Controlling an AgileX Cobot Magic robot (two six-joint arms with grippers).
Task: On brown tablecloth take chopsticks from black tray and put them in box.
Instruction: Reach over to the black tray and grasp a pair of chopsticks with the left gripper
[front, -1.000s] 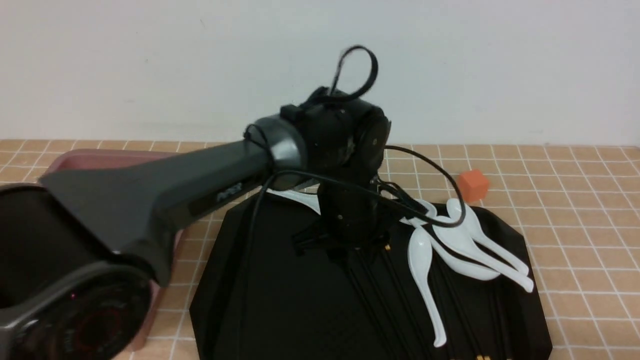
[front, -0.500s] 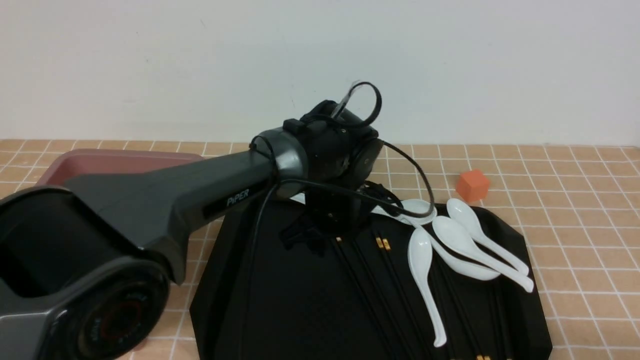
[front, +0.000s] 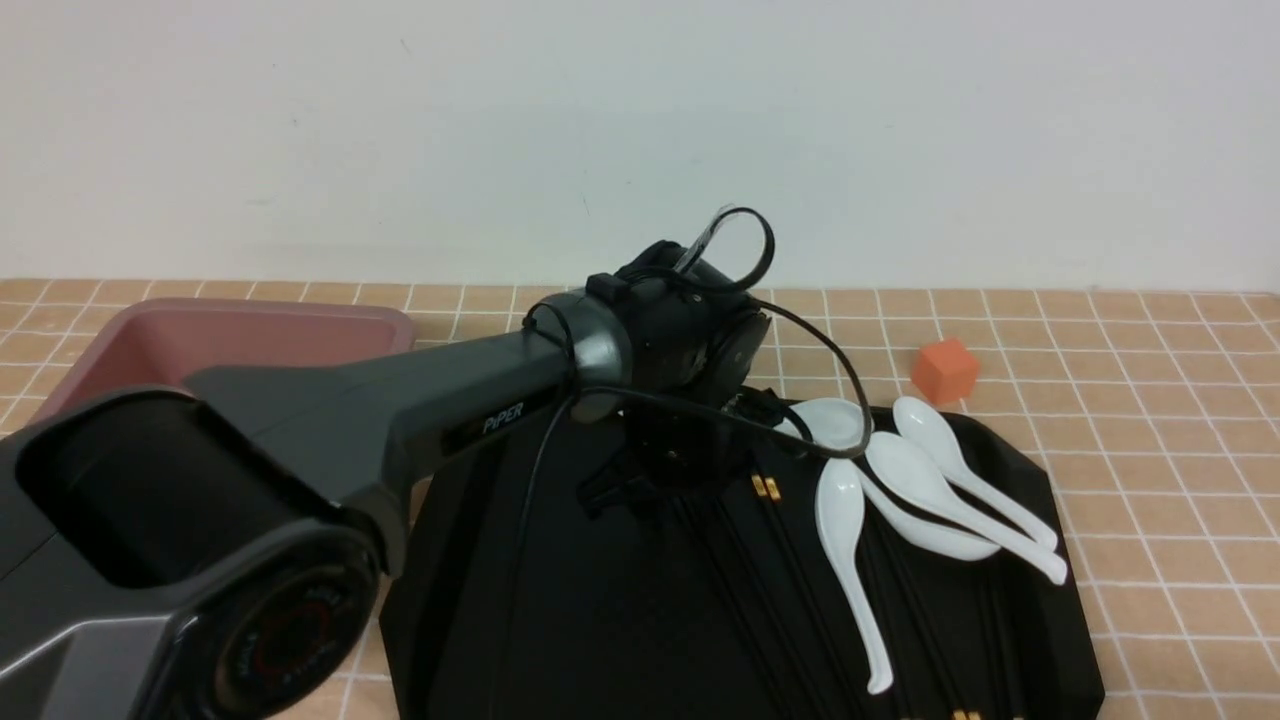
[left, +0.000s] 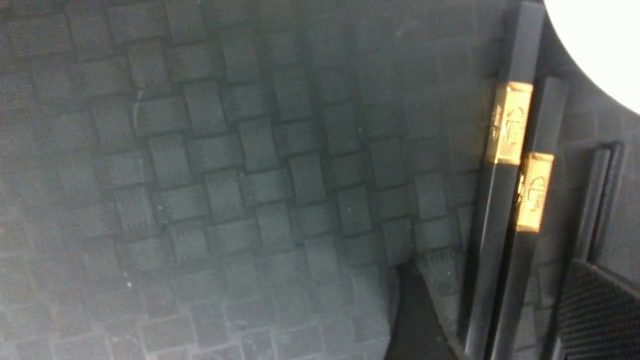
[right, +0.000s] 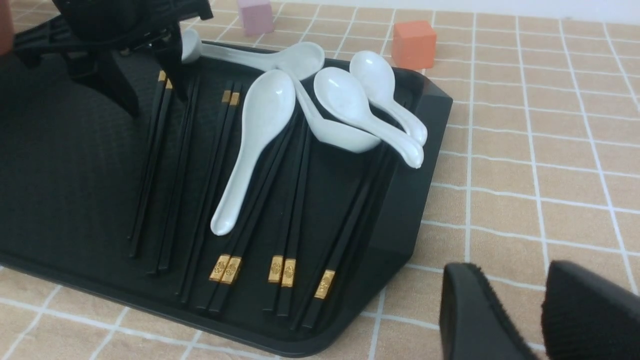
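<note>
The black tray lies on the brown tablecloth. Several black chopsticks with gold bands lie along the tray floor. My left gripper is down at the tray's far end, open. Its fingers stand on either side of one pair of chopsticks, close to their gold-banded ends, with gaps on both sides. The pink-brown box stands left of the tray, partly behind my left arm. My right gripper is open and empty over the cloth beside the tray's near right corner.
Several white spoons lie across the chopsticks on the tray's right half. An orange cube sits on the cloth beyond the tray's far right corner. A pink cube sits beyond the far edge.
My left arm has lowered and the gripper has come down onto the far end of the tray. The box shows more as the arm drops. The spoons have not moved.
</note>
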